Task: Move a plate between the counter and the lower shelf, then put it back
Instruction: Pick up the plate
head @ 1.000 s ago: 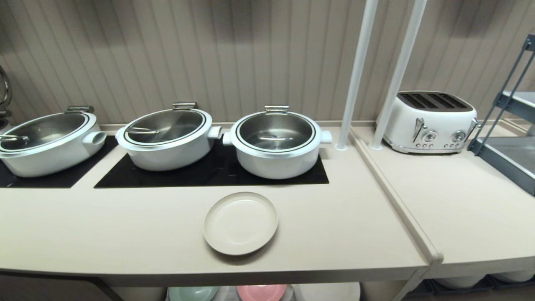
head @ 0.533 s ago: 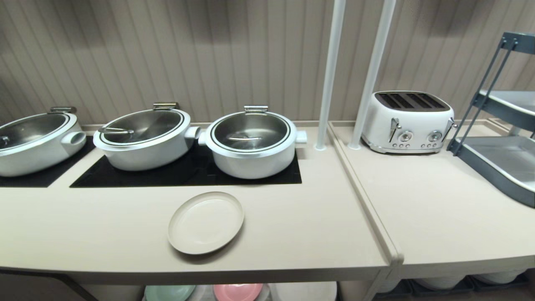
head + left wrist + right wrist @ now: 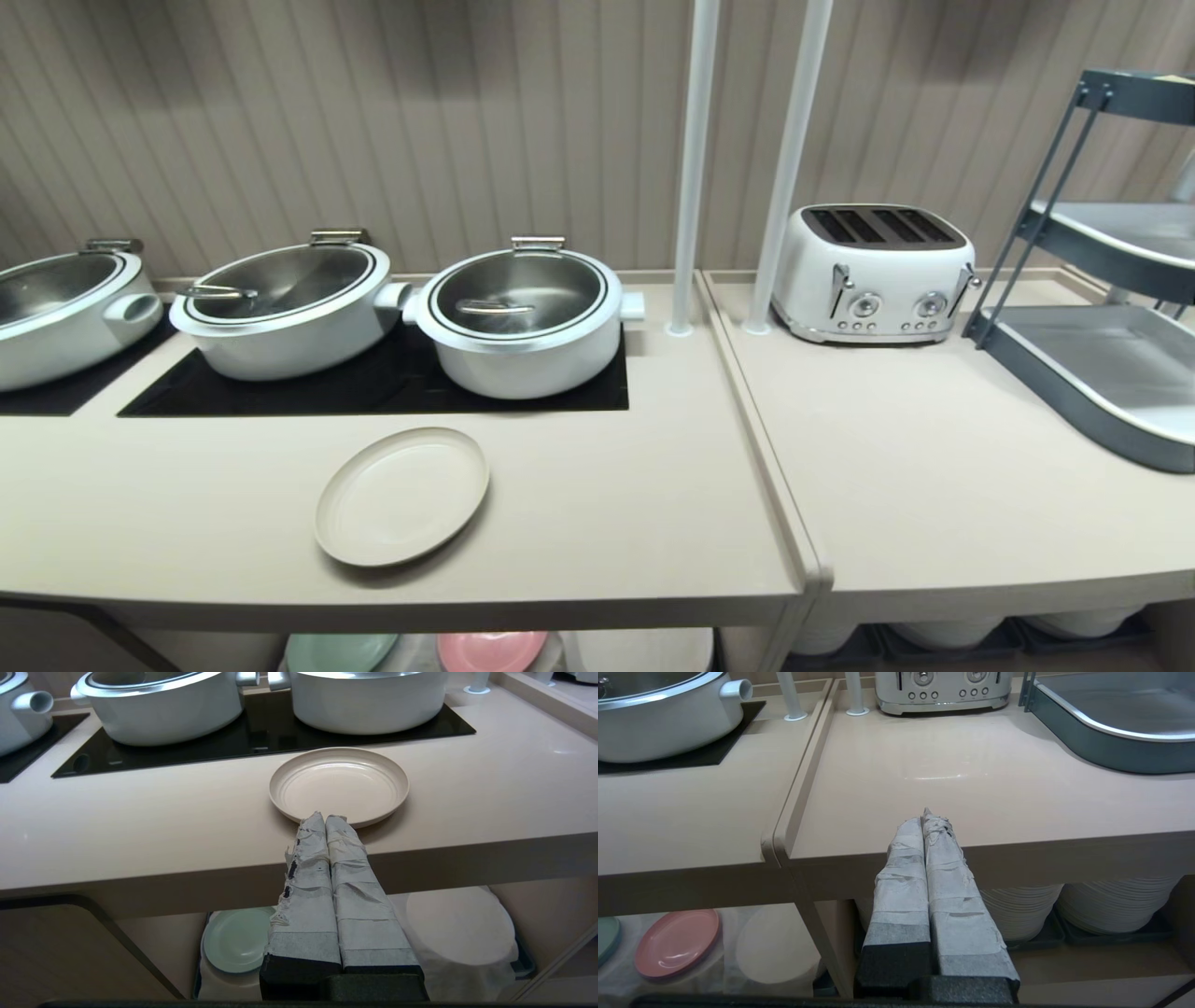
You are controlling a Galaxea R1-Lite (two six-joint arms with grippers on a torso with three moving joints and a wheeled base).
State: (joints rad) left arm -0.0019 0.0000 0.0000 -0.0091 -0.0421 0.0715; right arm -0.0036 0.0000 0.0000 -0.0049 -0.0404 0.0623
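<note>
Left hand (image 3: 325,817) closed, plate (image 3: 339,786) just beyond

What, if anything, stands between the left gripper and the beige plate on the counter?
Nothing visible. The left gripper, jaws shut, points at the plate across bare counter; the pots stand behind it.

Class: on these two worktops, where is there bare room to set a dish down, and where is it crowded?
Free: the counter between the plate and its raised lip; the neighbouring worktop before the toaster. Crowded: the cooktop strip with three pots, and the lower shelf.
</note>
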